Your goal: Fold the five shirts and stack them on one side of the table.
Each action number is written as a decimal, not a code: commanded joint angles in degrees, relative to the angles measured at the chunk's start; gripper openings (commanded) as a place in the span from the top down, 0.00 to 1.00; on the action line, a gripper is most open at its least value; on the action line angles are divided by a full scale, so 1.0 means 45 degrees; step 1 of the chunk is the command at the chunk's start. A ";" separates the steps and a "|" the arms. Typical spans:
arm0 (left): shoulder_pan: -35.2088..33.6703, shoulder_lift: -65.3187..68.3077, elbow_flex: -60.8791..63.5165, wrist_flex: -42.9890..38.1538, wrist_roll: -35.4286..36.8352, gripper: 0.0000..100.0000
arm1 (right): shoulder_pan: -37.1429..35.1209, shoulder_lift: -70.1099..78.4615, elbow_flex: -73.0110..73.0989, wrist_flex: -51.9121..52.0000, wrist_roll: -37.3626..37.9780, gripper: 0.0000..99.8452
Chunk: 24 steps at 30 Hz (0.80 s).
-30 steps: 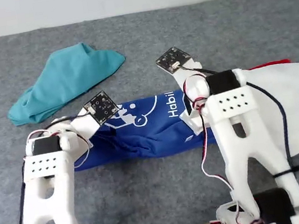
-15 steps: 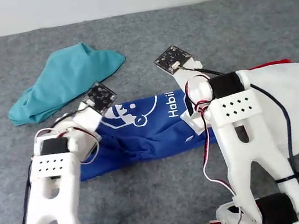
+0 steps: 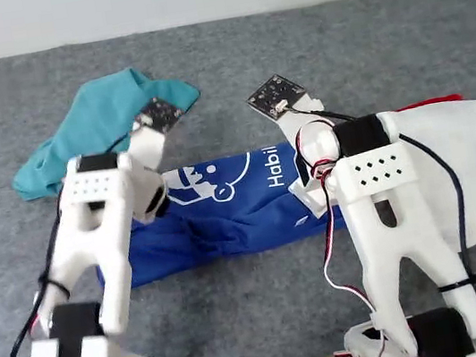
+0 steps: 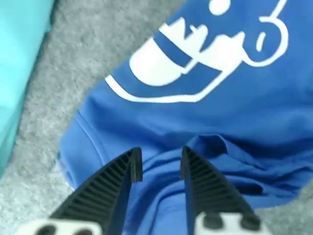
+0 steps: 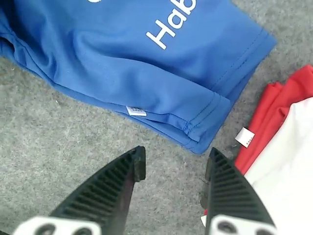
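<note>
A blue shirt [image 3: 225, 212] with white print lies bunched into a long strip across the table's middle. My left gripper [image 4: 160, 164] hangs open above the blue shirt's [image 4: 234, 122] left part near the print, holding nothing. My right gripper [image 5: 177, 164] is open over grey table just off the blue shirt's [image 5: 146, 73] hemmed right end. A crumpled teal shirt [image 3: 94, 129] lies at the back left. A white shirt [image 3: 463, 170] lies at the right over a red shirt [image 3: 430, 101].
The table is covered in grey carpet [image 3: 269, 318], bare along the front and at the back right. In the right wrist view the red shirt [image 5: 274, 112] and white shirt [image 5: 288, 171] lie close beside the blue hem. The teal shirt [image 4: 19, 49] lies close to the blue one.
The left arm has dropped and swung back toward the teal shirt, its wrist now over the teal shirt's edge. The right arm has barely moved. The blue shirt's left end has shifted toward the front; the other shirts lie as before.
</note>
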 commanded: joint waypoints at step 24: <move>0.1700 -0.1055 -0.0830 0.4943 0.1719 0.87 | -0.0049 -0.0479 -0.0488 0.0068 0.0098 0.79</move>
